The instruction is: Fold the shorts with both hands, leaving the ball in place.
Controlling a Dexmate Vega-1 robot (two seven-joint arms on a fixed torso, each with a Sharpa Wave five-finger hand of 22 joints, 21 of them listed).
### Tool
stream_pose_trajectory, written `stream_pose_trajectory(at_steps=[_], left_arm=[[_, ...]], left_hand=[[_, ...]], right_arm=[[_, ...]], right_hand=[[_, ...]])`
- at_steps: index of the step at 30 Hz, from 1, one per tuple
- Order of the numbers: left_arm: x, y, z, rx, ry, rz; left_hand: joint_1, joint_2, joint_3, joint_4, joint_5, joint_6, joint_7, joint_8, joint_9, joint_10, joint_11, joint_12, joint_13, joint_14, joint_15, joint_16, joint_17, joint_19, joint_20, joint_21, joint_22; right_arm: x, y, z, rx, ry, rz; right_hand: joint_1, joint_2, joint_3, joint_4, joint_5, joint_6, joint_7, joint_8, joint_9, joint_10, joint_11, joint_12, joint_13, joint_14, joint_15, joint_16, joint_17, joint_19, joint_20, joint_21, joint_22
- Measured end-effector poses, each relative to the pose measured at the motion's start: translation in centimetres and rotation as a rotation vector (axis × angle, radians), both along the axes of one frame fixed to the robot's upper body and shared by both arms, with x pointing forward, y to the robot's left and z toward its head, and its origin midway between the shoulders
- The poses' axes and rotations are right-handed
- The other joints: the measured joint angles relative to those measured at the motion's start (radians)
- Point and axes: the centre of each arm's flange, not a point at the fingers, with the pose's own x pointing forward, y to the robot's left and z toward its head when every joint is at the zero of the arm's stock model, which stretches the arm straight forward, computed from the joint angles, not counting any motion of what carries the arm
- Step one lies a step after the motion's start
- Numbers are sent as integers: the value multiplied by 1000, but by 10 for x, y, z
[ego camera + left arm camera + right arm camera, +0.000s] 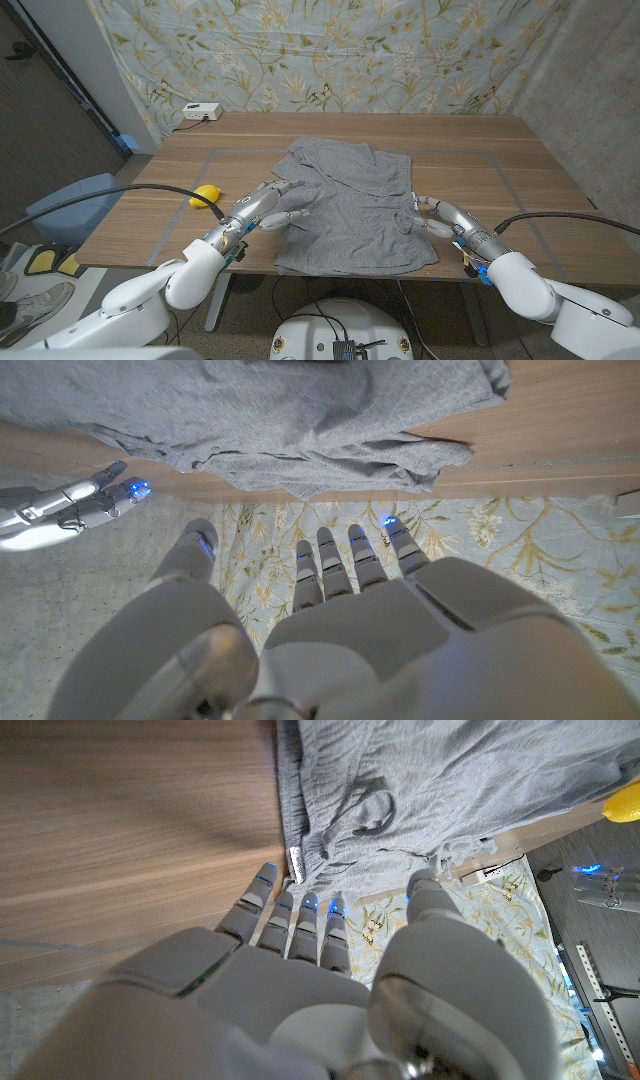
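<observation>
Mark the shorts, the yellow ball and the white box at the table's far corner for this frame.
shorts (pixel 352 215), head view, middle of the grey fabric.
yellow ball (pixel 205 194), head view, its centre, on the table beside the left arm.
white box (pixel 201 112), head view, its top face.

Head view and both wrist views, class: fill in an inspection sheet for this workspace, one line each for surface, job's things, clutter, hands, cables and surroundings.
Surface: wooden table with faint taped rectangle lines.
Job's things: grey shorts spread rumpled at the middle, not yet folded; yellow ball on the table to the robot's left of them, apart from the cloth.
Clutter: small white box at the far left edge.
Hands: left hand at the shorts' left edge, fingers spread; right hand at their right edge, fingers spread; neither plainly grips cloth.
Cables: black cable along the left arm, another along the right.
Surroundings: floral curtain behind the table.
</observation>
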Motion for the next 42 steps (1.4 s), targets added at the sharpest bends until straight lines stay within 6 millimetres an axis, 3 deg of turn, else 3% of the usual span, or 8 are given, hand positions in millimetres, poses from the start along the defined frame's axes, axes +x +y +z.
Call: stream_pose_trajectory(at_steps=[6,13,21,26,32,35,38,42], left_arm=[[-8,-2,-2,76,7,22],[-13,-4,-5,158,18,62],[-16,-8,-8,273,38,120],[-16,-11,-10,338,56,148],[-13,-18,-14,410,80,174],[-11,-19,-17,446,90,200],[-10,-21,-19,461,93,206],[-8,-24,-23,487,95,226]], left_hand=[[36,-9,0,0,0,16,-6,0,0,6,-6,0,0,4,-4,0,0,11,0,0,0],[72,-21,0,-7,11,26,-15,7,0,19,-19,0,5,9,-9,0,0,24,-2,0,-5],[158,-58,-1,-7,22,50,-29,16,5,37,-37,-2,5,20,-20,0,0,43,-3,-4,-5],[197,-98,-20,-8,30,59,-23,16,5,37,-37,-8,5,20,-20,0,0,47,0,-14,-5],[221,-136,-51,5,45,55,-19,11,5,51,-40,-9,5,54,-46,0,0,60,0,-16,-5],[231,-145,-64,8,55,63,-27,11,5,73,-34,-9,5,89,-60,10,0,81,-9,-16,-5],[245,-158,-84,13,65,92,-30,11,5,112,-42,-3,2,136,-63,20,0,102,-16,-16,-3],[268,-147,-98,16,70,110,-35,11,5,144,-55,-3,2,170,-66,23,0,113,-27,-16,-2]], right_arm=[[-10,1,-7,-44,9,-19],[-18,3,-13,-114,26,-38],[-25,7,-18,-204,56,-52],[-28,9,-20,-253,78,-50],[-29,10,-20,-299,103,-51],[-29,11,-19,-332,108,-56],[-28,10,-18,-354,109,-67],[-27,10,-17,-402,105,-89]], right_hand=[[17,-7,7,-11,0,5,2,8,0,10,-5,0,0,4,-4,0,0,4,4,0,0],[64,-24,20,-39,0,16,2,8,0,30,-5,0,0,26,-14,0,0,19,6,0,0],[122,-41,36,-55,6,41,-9,8,0,48,-13,0,0,40,-28,0,0,30,16,0,0],[143,-52,41,-59,6,52,-20,8,0,41,-27,0,0,39,-28,-9,0,30,16,0,0],[163,-57,48,-59,13,52,-27,8,0,41,-35,0,1,40,-29,-12,0,30,16,0,0],[186,-81,58,-53,14,62,-38,8,0,53,-47,0,5,73,-54,-5,4,40,18,0,0],[218,-100,77,-47,18,78,-53,8,0,77,-62,0,5,143,-76,20,15,89,2,11,0],[246,-110,101,-40,28,141,-68,20,0,138,-74,14,5,239,-81,54,33,155,-18,32,3]])
